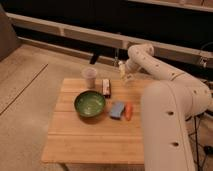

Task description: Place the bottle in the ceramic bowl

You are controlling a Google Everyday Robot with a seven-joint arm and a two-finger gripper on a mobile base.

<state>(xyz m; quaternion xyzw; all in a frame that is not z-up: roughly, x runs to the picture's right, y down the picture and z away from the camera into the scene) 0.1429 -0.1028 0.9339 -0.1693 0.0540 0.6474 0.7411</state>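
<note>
The dark green ceramic bowl (90, 103) sits left of centre on the wooden table (95, 137), with nothing visible inside it. My gripper (124, 75) is shut and empty, at the end of the white arm (155, 65) that curves in from the right. The gripper stands behind and to the right of the bowl, well apart from it.
A translucent plastic cup (89, 77) stands behind the bowl and a dark red-and-white box (106, 88) lies beside it. A blue block (117, 110) and an orange item (128, 111) lie right of the bowl. My large white body (167, 125) covers the table's right side.
</note>
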